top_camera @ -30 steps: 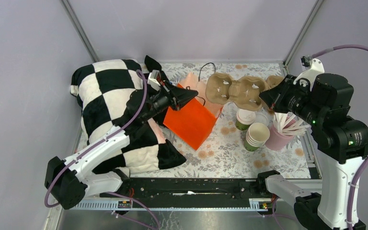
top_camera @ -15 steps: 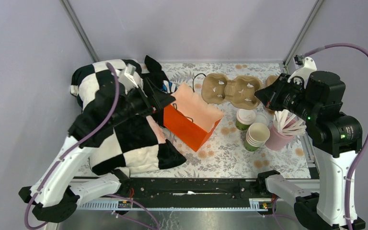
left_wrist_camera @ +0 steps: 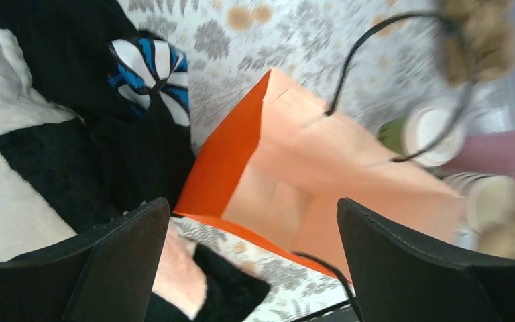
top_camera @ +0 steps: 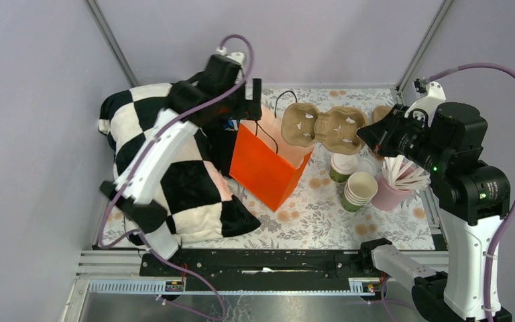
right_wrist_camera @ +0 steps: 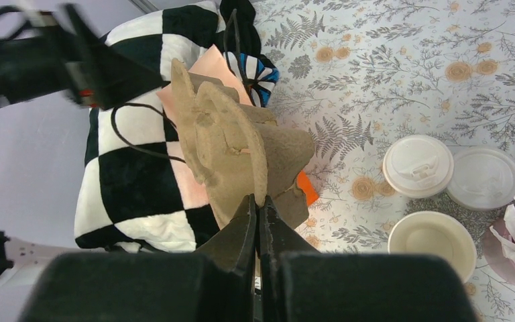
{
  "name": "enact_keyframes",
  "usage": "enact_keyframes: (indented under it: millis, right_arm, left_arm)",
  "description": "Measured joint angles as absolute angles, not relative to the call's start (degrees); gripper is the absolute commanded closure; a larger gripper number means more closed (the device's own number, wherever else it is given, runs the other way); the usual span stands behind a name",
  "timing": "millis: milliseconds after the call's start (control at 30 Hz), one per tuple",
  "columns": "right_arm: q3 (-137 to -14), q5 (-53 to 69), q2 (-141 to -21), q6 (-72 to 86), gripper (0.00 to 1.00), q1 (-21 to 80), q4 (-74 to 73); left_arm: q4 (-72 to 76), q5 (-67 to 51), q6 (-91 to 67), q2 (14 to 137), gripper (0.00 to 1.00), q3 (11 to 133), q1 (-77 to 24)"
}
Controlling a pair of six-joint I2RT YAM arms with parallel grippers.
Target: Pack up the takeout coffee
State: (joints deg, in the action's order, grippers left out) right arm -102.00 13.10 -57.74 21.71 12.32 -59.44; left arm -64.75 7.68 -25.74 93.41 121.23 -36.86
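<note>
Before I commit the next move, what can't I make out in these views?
Orange bag: floor hidden by its own walls in the top view, blurred in the left wrist view.
Takeout coffee: only its lid shows in the right wrist view; blurred in the left wrist view.
Cup carrier: only its edge hidden at the right fingertips, top view.

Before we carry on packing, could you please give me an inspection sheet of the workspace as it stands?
Surface: floral cloth, lying flat.
Job's things: lidded coffee cup upright on the cloth; orange bag upright, mouth open; cardboard carrier held up beside it.
Clutter: checked cushion; stack of cups; pink cup of sticks; loose lid.
Jaws: left jaws open above the bag; right jaws shut on the carrier.
Cables: purple cables arching off both arms.
Surroundings: grey walls; metal corner rails; black beam and metal rail at the front edge.
</note>
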Motion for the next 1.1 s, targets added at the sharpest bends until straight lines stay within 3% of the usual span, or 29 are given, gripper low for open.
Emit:
enact_keyframes:
  millis: [100,200,533,633,767,900,1100]
  right_arm:
    - [-102.0,13.1,-57.3,21.7,1.0,12.3,-59.8]
    - [-102.2,13.2,-57.2,21.6,1.0,12.3,-60.3]
    - [-103.1,13.2,-57.1,20.6,1.0,12.3,-61.4]
    - [-103.2,13.2,-57.1,20.5,1.0,12.3,-61.5]
    - [-103.2,13.2,-57.1,20.4,1.0,12.3,-61.5]
    - [-103.3,13.1,-57.1,20.4,1.0,12.3,-61.5]
    - [-106.1,12.5,-57.8,21.5,1.0,12.3,-63.5]
  left_arm:
    - [-67.1,6.9,-22.1,100.2,0.03,122.5,-36.7]
    - [-68.6,6.6,-19.5,103.6,0.13,122.5,-36.7]
    - [-69.3,9.3,-16.3,106.2,0.65,126.7,-36.7]
    - [-69.5,9.8,-15.8,106.6,0.7,126.7,-36.8]
    - [-69.8,10.5,-14.9,107.4,0.88,126.7,-37.2]
    - [-70.2,11.2,-15.0,107.8,1.0,126.7,-37.8]
    - [-70.3,11.4,-22.9,107.6,1.0,126.5,-38.1]
